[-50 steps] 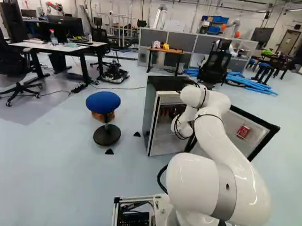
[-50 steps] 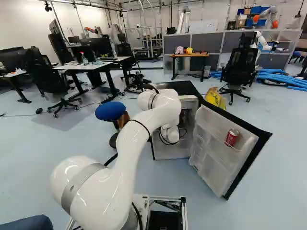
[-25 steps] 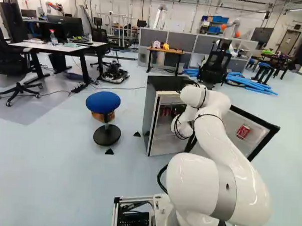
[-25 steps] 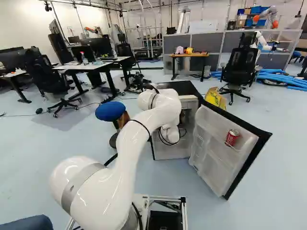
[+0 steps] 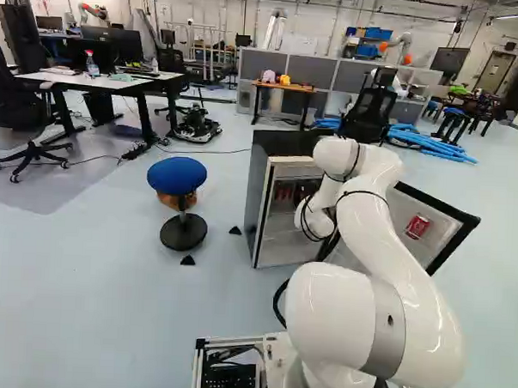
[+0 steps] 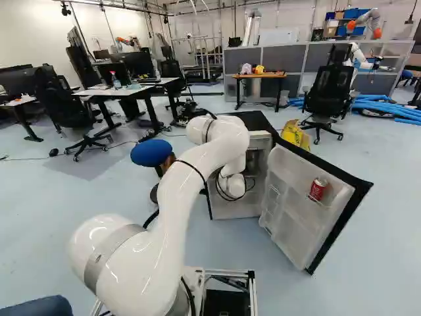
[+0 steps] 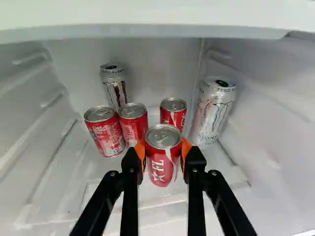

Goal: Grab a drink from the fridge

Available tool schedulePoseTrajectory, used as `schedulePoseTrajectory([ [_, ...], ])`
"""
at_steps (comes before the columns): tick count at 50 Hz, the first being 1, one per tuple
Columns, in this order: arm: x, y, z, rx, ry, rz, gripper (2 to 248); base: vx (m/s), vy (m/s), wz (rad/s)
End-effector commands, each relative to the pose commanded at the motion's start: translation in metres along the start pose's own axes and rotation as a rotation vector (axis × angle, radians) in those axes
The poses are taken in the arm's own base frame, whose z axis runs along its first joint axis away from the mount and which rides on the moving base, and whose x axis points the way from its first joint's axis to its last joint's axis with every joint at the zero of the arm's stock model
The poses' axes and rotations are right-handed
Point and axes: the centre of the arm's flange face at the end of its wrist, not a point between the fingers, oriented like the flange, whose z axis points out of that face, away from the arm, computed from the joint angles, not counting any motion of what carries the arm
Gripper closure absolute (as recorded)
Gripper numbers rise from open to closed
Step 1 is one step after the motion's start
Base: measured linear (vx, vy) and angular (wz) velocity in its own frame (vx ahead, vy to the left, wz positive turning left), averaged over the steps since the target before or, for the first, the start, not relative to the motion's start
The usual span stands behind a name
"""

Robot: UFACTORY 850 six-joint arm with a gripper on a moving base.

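Observation:
In the wrist view my gripper (image 7: 163, 148) is shut on a red can (image 7: 162, 169), its orange pads against two sides of it. Beyond it on the glass shelf stand other red cans (image 7: 105, 132) (image 7: 133, 123) (image 7: 173, 112), with tall silver cans at the back (image 7: 114, 84) and beside the wall (image 7: 212, 112). Whether the held can touches the shelf I cannot tell. The black fridge (image 5: 287, 144) stands open, my white arm reaching into it. The arm hides the gripper in both base views. Another red can (image 6: 318, 189) sits in the open door (image 6: 296, 204).
A shelf or ceiling edge (image 7: 147, 30) spans the compartment above the cans, between white side walls. Left of the fridge stands a blue stool (image 5: 176, 175). Behind it are a yellow bag (image 6: 295, 134), an office chair (image 6: 327, 95) and a small wooden table (image 6: 259, 76).
The arm's upper wrist and forearm have risen slightly and shifted a little in the base views. The base, fridge and door have not moved.

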Motion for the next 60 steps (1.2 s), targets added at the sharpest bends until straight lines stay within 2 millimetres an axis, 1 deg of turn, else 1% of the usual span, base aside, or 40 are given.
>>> schedulePoseTrajectory([
  [30, 0.039, -0.016, -0.073, 0.006, -0.068, 0.023, 157, 0.000, 0.000, 0.000],
  [60, 0.072, -0.034, -0.146, 0.009, -0.113, 0.039, 157, 0.000, 0.000, 0.000],
])
